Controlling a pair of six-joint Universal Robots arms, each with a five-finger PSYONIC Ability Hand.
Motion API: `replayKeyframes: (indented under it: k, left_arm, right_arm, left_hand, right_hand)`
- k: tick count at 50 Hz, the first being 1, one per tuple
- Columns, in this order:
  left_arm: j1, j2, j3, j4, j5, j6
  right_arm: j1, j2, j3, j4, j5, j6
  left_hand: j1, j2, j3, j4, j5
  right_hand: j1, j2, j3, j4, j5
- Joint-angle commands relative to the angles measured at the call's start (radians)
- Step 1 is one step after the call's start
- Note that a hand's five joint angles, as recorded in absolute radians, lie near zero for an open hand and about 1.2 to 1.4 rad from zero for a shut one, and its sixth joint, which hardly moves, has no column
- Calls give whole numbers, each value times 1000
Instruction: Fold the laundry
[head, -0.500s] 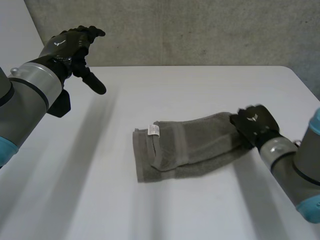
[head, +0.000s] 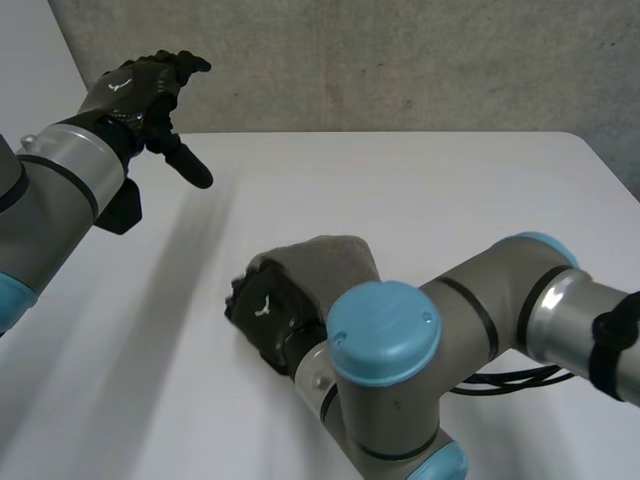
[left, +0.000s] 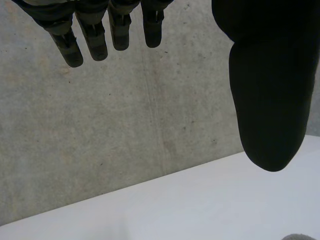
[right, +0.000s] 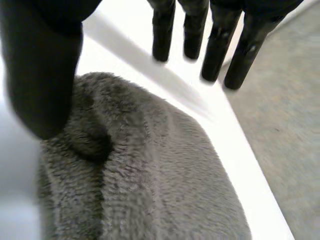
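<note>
Spanning the white worktop (head: 420, 190), the right arm (head: 480, 310) crooks over a bunched grey towel (head: 335, 258) near the middle, its right hand (head: 265, 310) held just above the towel's end with fingers straight, while the left hand (head: 135, 90) hangs aloft, fingers apart.

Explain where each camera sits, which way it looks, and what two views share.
Head view: behind and between the arms, looking down at the table; both arms, the raised left hand, the right hand at the grey towel.
Left wrist view: along the left palm, towards the concrete wall; straight fingers, thumb.
Right wrist view: along the right palm, down at the towel; straight fingers, thumb.
Shared: the towel, in head and right wrist views.
</note>
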Motion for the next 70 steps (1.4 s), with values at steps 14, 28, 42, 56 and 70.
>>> replayKeyframes:
  k: [14,28,42,56,70]
  left_arm:
    - [-123,-268,-46,-5,-12,-1]
    - [-164,-387,-48,-9,-51,-9]
    - [-143,-157,61,-144,-55,4]
    - [-3,129,158,-267,-84,8]
    - [0,127,188,-359,-75,8]
  right_arm:
    - [-328,-222,81,70,-39,549]
    - [-341,-15,43,131,-119,544]
    - [-374,-296,-12,171,-47,576]
    - [-468,-518,-101,323,80,592]
    - [-490,-516,-129,374,80,592]
  left_hand:
    - [4,9,12,12,-32]
    - [1,6,9,10,-35]
    - [1,5,8,9,-36]
    - [1,5,8,9,-36]
    - [1,5,8,9,-36]
  right_hand:
    - [-163,-155,-164,-182,-137]
    - [-163,-155,-164,-182,-137]
    - [-163,-155,-164,-182,-137]
    - [-163,-155,-164,-182,-137]
    - [-163,-155,-164,-182,-137]
